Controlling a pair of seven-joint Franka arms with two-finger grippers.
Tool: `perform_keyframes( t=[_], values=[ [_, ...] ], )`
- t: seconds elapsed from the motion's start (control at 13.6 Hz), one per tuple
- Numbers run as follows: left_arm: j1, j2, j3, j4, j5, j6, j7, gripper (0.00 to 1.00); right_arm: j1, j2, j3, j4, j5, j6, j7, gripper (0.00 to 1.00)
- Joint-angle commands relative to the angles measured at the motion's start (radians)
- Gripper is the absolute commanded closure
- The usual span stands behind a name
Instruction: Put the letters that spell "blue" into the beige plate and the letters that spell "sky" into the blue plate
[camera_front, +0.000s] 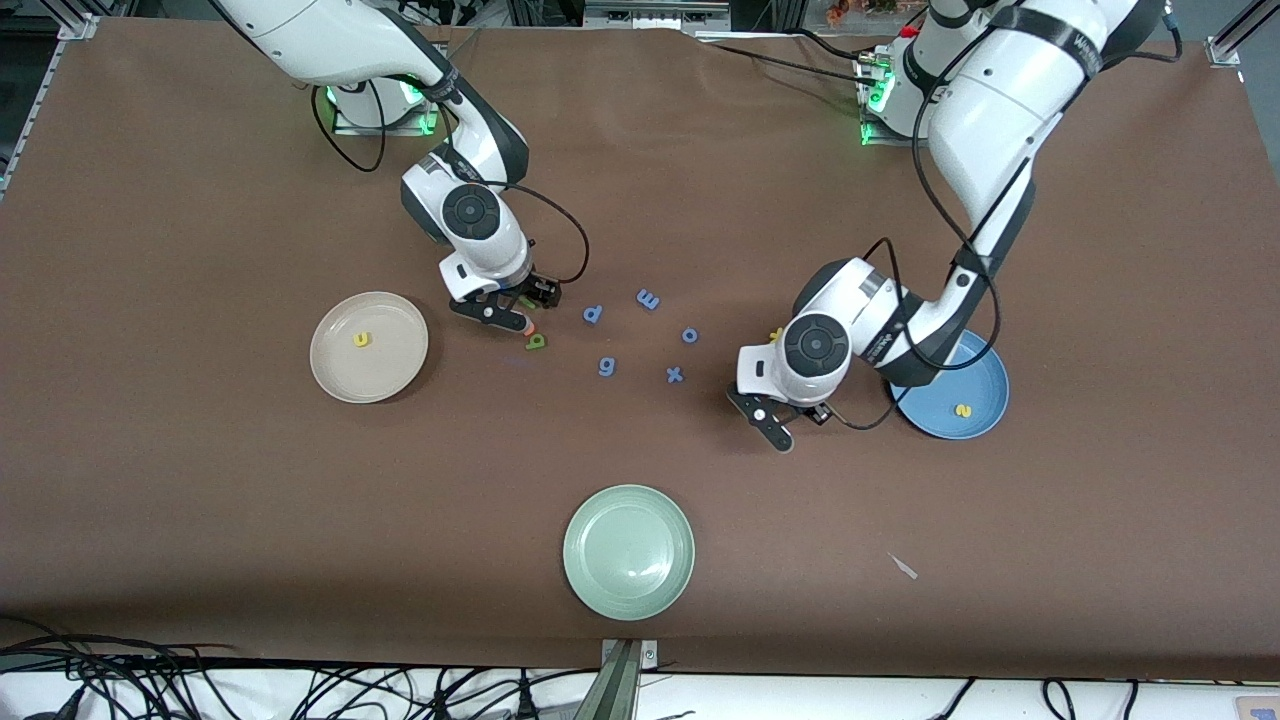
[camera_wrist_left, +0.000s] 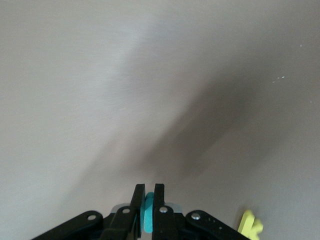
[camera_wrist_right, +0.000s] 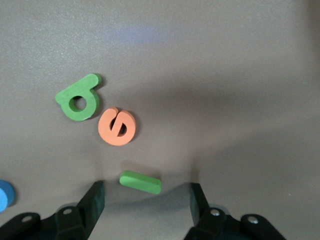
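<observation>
Counting progress: you have yellow "u" (camera_front: 362, 339) in beige plate (camera_front: 345, 380), yellow "s" (camera_front: 963, 410) in blue plate (camera_front: 985, 412).

Left gripper (camera_wrist_left: 147, 212) low over surface beside blue plate, jaws pinching teal "y" (camera_wrist_left: 148, 214); yellow "k" (camera_wrist_left: 251, 225) on surface nearby.

Right gripper (camera_wrist_right: 145, 200) over surface near beige plate, jaws spread around green "l" (camera_wrist_right: 140, 181); "b" (camera_wrist_right: 79, 98), "e" (camera_wrist_right: 117, 126) on surface.

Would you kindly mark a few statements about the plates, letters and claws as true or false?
1. The left claw is shut on the teal "y". True.
2. The right claw is shut on the orange "e". False: it is open, with the green "l" lying between its fingers and the "e" loose on the table.
3. The beige plate holds a yellow letter. True.
4. The blue plate is empty. False: a yellow letter lies in it.
5. The pale green plate holds the "b". False: it holds nothing.
</observation>
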Motion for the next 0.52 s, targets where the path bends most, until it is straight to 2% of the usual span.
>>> perform_keyframes(
  t=[0.0, 0.29, 0.44],
  values=[
    [0.065, -0.093, -0.002, -0.004, -0.021, -0.103, 0.127, 1.0, -0.002, 0.004, 0.002, -0.006, -0.028, 0.02, 0.02, 0.28],
    [0.208, -0.109, -0.002, -0.011, -0.018, -0.201, 0.381, 1.0, -0.002, 0.004, -0.003, -0.006, -0.046, 0.02, 0.017, 0.46],
    [0.263, -0.107, -0.002, -0.055, -0.018, -0.227, 0.418, 1.0, -0.002, 0.004, -0.003, -0.006, -0.046, 0.02, 0.012, 0.49]
  ],
)
